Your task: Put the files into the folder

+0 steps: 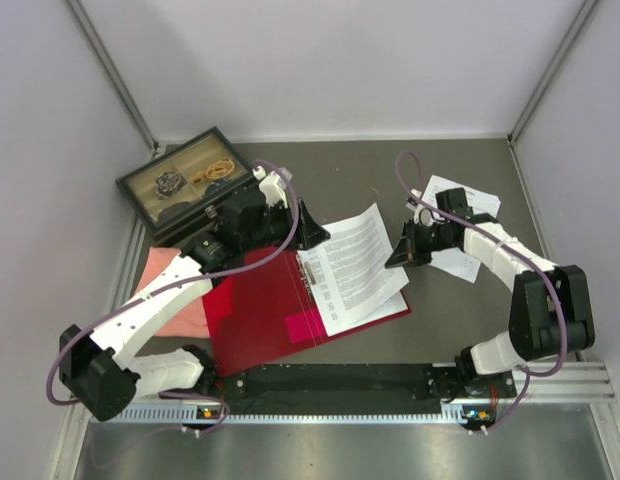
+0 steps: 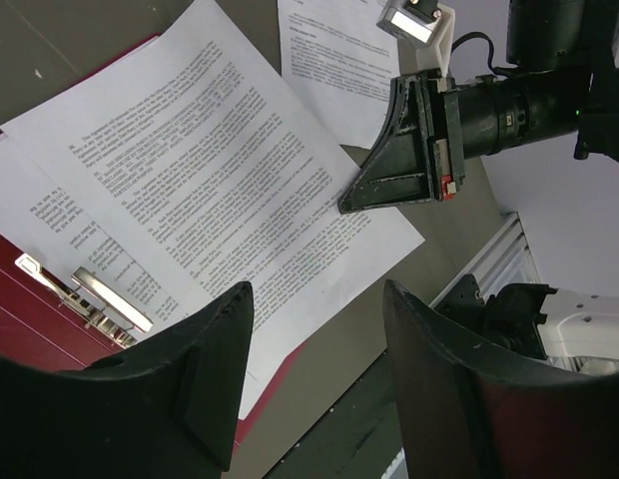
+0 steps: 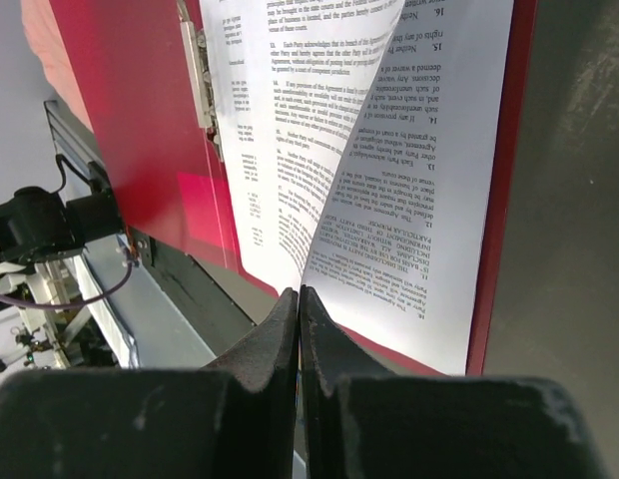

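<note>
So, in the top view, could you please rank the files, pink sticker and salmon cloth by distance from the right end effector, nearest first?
1. files, at the tips of the right end effector.
2. pink sticker, inside the folder, lower left.
3. salmon cloth, far left beyond the folder.

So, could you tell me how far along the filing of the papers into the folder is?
Done: the red folder lies open with several sheets on its right half. In hand: the right pincer is shut, apparently on the top sheet at its edge; the left pincer hovers open above. Left: loose sheets lie on the table to the right, outside the folder.
</note>
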You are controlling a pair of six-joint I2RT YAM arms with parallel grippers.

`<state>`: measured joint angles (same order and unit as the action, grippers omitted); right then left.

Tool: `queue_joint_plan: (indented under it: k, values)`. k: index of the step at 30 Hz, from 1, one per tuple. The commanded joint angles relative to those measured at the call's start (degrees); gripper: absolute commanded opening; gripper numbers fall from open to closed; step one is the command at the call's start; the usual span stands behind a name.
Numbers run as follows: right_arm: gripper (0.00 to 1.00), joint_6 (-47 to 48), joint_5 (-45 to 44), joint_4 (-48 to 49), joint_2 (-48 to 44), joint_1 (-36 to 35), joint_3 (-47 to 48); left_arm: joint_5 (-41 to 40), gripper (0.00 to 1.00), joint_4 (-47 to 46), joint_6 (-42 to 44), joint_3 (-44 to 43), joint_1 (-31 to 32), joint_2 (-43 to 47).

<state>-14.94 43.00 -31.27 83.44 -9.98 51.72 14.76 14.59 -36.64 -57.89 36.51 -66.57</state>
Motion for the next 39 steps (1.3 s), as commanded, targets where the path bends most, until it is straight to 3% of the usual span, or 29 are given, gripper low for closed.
queue_joint_plan:
  k: [1,39]
  values:
    - [0.00,3.07,3.40,2.00,1.11,0.13,0.57,2.02,0.59,-3.16,0.43,0.23,-0.56,-0.41]
    - [0.00,-7.03,2.70,11.93,1.20,-5.49,-5.05,4.22,0.59,-4.48,-0.71,1.64,-0.92,-0.23]
